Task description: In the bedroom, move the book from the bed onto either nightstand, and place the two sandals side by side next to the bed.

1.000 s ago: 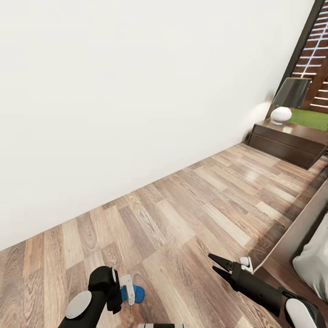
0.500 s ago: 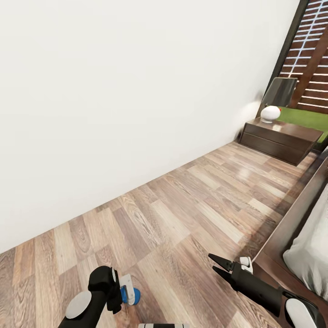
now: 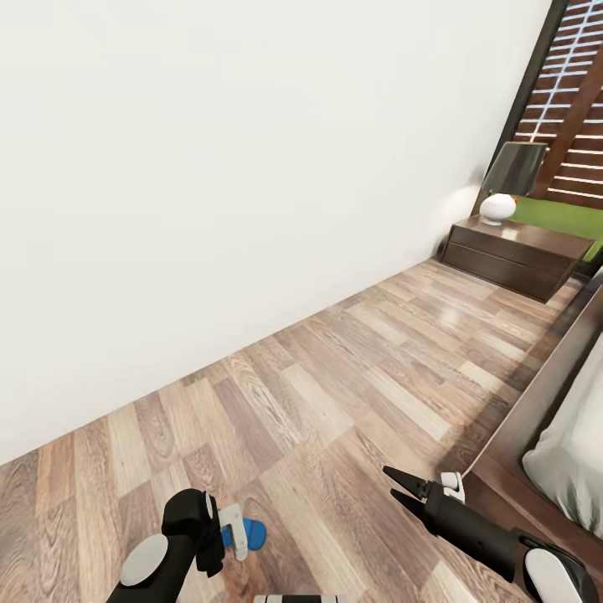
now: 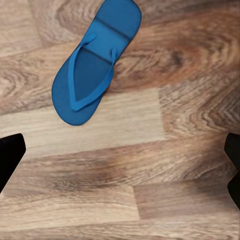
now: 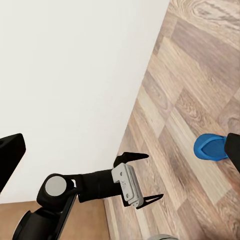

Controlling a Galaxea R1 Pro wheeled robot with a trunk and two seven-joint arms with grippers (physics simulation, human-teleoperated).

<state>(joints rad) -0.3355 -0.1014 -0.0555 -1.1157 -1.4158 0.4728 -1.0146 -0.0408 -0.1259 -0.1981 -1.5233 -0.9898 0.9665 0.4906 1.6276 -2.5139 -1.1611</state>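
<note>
One bright blue sandal (image 4: 95,65) lies flat on the wood-plank floor, straps up. My left gripper (image 3: 229,536) points down just beside the sandal (image 3: 251,531), above the floor. It is open, with its dark fingertips (image 4: 10,156) wide apart and nothing between them. The right wrist view shows that left gripper (image 5: 151,176) open too, with the sandal's tip (image 5: 210,148) past it. My right gripper (image 3: 397,489) hovers open and empty near the bed's dark brown base (image 3: 536,410). The bed's pale grey mattress (image 3: 578,469) shows at the right edge. The book is out of view.
A long white wall (image 3: 251,167) runs along the left of a strip of open plank floor (image 3: 377,368). At the far end stands a low dark brown drawer cabinet (image 3: 511,251) with a white-based lamp (image 3: 497,207), before a dark-framed window.
The head view swung a little, so the cabinet and window now sit further left in the picture. Both arms keep their poses. Slightly more of the sandal shows beside my left gripper.
</note>
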